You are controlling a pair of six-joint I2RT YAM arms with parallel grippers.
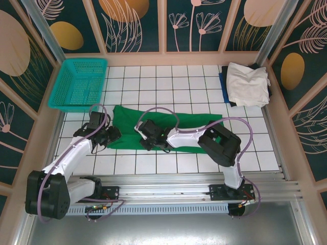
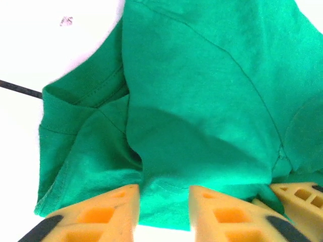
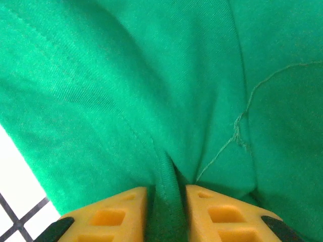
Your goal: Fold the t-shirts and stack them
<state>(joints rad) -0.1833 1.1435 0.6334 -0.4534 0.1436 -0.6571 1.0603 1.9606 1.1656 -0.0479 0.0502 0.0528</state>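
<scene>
An emerald green t-shirt (image 1: 199,127) lies spread flat across the middle of the tiled table. My left gripper (image 1: 113,133) is low at its left end. In the left wrist view the fingers (image 2: 164,194) stand apart over the shirt (image 2: 202,91), its hem lying loose between them. My right gripper (image 1: 142,129) reaches across the shirt to its left part. Its fingers (image 3: 166,194) are slightly apart around a ribbed fold of the shirt (image 3: 151,75), without pinching it. An off-white t-shirt (image 1: 247,81) lies folded at the back right on blue (image 1: 224,84) and black (image 1: 234,103) ones.
A teal mesh basket (image 1: 84,60) stands at the back left corner. Wooden frame walls close the table on three sides. The right arm's elbow (image 1: 220,143) lies over the shirt's right half. Bare white tiles (image 1: 168,81) stretch behind the green shirt.
</scene>
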